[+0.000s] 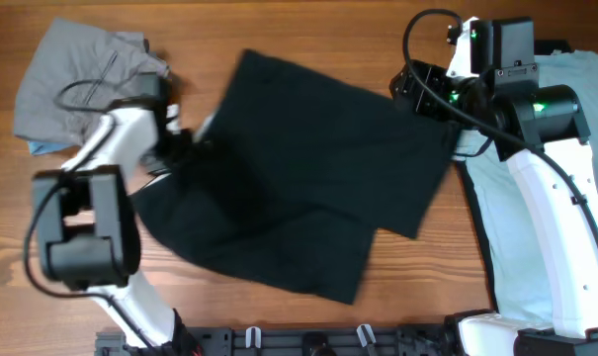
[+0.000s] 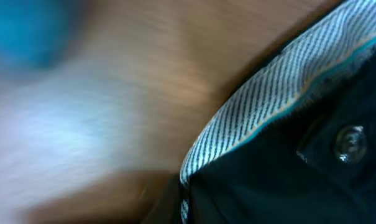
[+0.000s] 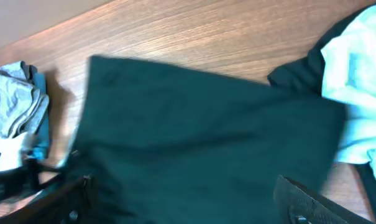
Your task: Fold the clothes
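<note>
Left tool [image 1: 185, 143] sits down at the left edge of the black garment [image 1: 308, 168]; it is shut, perhaps on a thin bit of cloth. Its wrist view is blurred and shows bench wood on the left and black cloth up close on the right, with a striped waistband lining [image 2: 268, 106] and a dark button [image 2: 350, 142] just below the band. Right tool [image 3: 184, 186] is spread wide, nothing in it, over the garment's upper right corner, with dark cloth showing between the two fingers. The garment lies mid-bench, skewed, in overlapping layers with uneven edges, its lower part reaching toward the robot's side. Bare wood of the bench [image 1: 308, 30] shows along the far side. At far left, a rumpled grey piece [image 1: 76, 69] with a blue piece [image 1: 43, 148] peeking from under its lower edge, both near the black garment but apart from it. A black cable [image 1: 91, 84] loops across the grey cloth, and the left arm crosses that pile's near corner. At right, a pale blue T-shirt [image 1: 488, 227] lies spread just beside the garment's right edge, and the right arm stretches along over it, covering much of its middle.
</note>
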`<action>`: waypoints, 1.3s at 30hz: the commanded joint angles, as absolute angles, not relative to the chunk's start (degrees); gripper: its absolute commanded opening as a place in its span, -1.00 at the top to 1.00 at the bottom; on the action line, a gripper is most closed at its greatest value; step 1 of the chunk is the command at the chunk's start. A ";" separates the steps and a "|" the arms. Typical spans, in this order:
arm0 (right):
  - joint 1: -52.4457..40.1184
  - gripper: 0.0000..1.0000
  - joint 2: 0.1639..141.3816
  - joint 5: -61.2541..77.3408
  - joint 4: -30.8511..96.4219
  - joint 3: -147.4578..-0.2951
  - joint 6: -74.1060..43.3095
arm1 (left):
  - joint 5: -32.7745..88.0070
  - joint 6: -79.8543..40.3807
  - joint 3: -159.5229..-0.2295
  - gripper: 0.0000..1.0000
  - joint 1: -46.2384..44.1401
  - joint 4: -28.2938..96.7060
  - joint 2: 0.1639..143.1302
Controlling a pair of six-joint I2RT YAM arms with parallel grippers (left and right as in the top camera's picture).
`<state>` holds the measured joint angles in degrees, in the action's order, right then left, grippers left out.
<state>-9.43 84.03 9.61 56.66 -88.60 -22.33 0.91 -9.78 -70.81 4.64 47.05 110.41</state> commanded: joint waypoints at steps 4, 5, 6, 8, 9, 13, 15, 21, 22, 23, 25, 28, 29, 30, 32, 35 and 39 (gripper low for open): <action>-9.34 -0.39 89.36 1.39 58.35 -88.73 -28.56 | 14.59 -6.37 -69.89 0.21 5.41 48.38 99.22; -9.34 -0.28 91.11 1.06 58.33 -88.58 -29.10 | 15.18 -6.26 -69.89 0.20 4.40 47.66 99.20; -9.34 -0.17 93.51 1.13 58.35 -88.55 -29.12 | 15.46 -6.15 -69.89 0.23 2.98 46.11 99.22; -9.34 -0.06 99.18 1.96 58.37 -88.55 -29.12 | 15.40 -2.63 -69.89 0.48 -0.91 41.25 99.22; -9.34 0.17 101.10 1.91 58.24 -88.55 -29.67 | 15.42 -2.46 -69.87 0.60 -2.42 38.72 99.42; -7.66 0.84 107.07 3.70 58.30 -88.55 -30.39 | 15.40 2.79 -69.65 0.76 -8.78 23.62 103.48; -7.35 0.84 105.73 6.31 58.61 -88.55 -24.82 | 15.42 2.28 -69.65 0.75 -9.28 16.14 108.01; -7.55 0.80 102.21 11.11 62.57 -88.42 -13.50 | 13.26 0.58 -69.67 0.82 -6.28 5.10 122.52; -7.55 0.80 102.21 11.64 62.89 -88.18 -13.50 | 8.25 -2.37 -69.67 0.84 -4.91 4.91 123.98; -7.60 0.80 102.21 11.75 63.16 -87.39 -13.52 | 1.89 -7.31 -69.67 0.84 -2.52 4.40 124.90; -8.19 0.79 102.21 12.19 63.31 -84.53 -13.54 | -0.91 -15.38 -69.71 0.85 2.28 2.96 125.05; -10.52 0.63 102.24 12.27 57.01 -74.70 -15.59 | 13.23 -16.93 -72.40 0.76 6.33 1.76 124.81; -10.94 0.64 102.24 14.33 54.30 -72.27 -15.29 | 14.63 -16.93 -72.75 0.72 5.85 1.76 124.40; -11.29 0.64 102.24 17.21 51.79 -70.06 -14.41 | 15.03 -16.93 -72.77 0.67 5.19 1.67 123.92; -12.40 0.41 102.28 25.45 46.11 -65.56 -8.49 | 15.25 -16.69 -72.77 0.44 2.92 1.72 122.10; -14.24 -0.08 102.72 25.15 41.04 -61.58 -7.62 | 16.05 -15.99 -72.77 0.02 -0.34 2.35 116.73; -17.37 -0.12 104.84 25.58 37.15 -57.39 -7.51 | 15.70 -13.63 -72.77 -0.15 -2.07 8.45 103.13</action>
<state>-15.57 103.02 23.59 37.65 -59.24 -8.78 15.18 -15.35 -72.60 -2.17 5.63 113.60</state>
